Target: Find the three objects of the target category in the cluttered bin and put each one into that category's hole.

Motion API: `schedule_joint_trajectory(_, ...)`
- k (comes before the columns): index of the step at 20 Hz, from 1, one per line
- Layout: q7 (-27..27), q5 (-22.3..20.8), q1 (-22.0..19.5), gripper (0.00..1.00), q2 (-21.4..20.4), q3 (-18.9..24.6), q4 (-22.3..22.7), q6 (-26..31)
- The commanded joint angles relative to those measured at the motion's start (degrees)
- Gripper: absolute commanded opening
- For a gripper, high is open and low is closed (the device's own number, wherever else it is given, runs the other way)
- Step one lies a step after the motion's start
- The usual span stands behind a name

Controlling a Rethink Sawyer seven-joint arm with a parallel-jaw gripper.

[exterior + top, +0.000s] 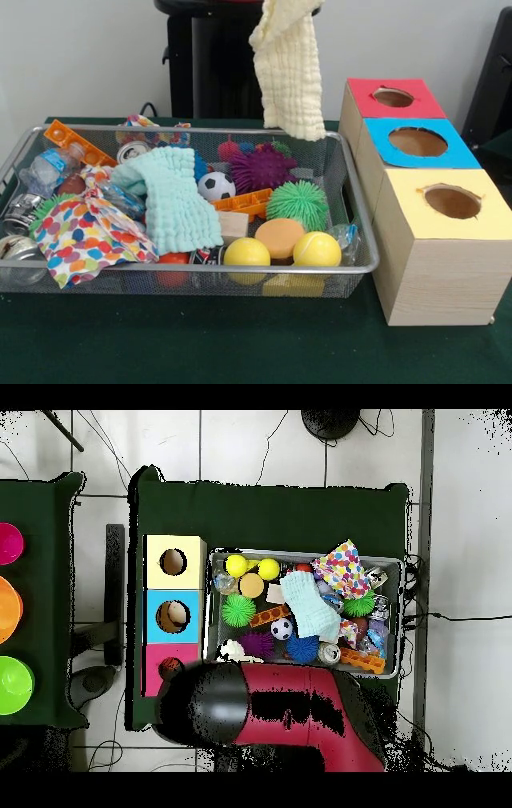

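Front view: pale yellow cloth [286, 68] hangs from the top edge, clear of the bin [364, 220], over its far right part. The gripper itself is cut off above the frame, so can't tell if it's closed on the cloth or how the jaws stand. In the overhead view the arm [290, 719] covers that spot; only a bit of pale cloth shows at the bin's 6 o'clock edge, next to the arm.

Wire mesh bin sits on the green bench [240, 344]. Contents, front view, clock positions within the bin:
- mint cloth [172, 200] draped at centre
- polka-dot cloth [84, 236] at 8 o'clock
- soccer ball [216, 186] just right of the mint cloth
- purple spiky ball [262, 168] at 1 o'clock, green spiky ball [298, 204] right below it
- two yellow balls [246, 253] at 5 o'clock against the near wall, light orange round block between and behind them
- orange plastic strip [76, 142] at 10 o'clock
- cans and plastic bottles [50, 168] along the 9 o'clock side

Three boxes sit in a row touching the bin's right side: red-top box [392, 98] farthest, blue-top box [416, 142] in the middle, yellow-top box [450, 204] nearest. Each has one round hole in its top. Can't tell what's inside any of them.
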Motion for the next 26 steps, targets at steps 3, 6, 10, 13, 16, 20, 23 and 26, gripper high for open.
schedule_joint_trajectory(3,-1.44,1.31,-0.33,0.00,0.61,4.76,-5.36,8.52)
schedule_joint_trajectory(6,-1.27,1.08,-0.12,0.00,-0.22,5.05,-8.37,12.91)
schedule_joint_trajectory(10,-0.61,1.24,-0.09,0.00,3.12,5.54,-7.75,8.64)
schedule_joint_trajectory(13,0.25,1.39,-0.19,0.00,7.26,6.01,-6.18,1.82)
schedule_joint_trajectory(16,1.63,0.43,0.19,0.00,11.35,6.69,-7.27,-1.96)
schedule_joint_trajectory(20,2.94,-1.34,1.09,0.00,16.13,7.12,-9.37,-5.08)
schedule_joint_trajectory(23,3.03,-1.91,1.16,0.00,19.45,6.86,-8.58,-11.18)
schedule_joint_trajectory(26,3.44,-2.51,0.80,0.00,21.83,6.20,-5.72,-18.98)
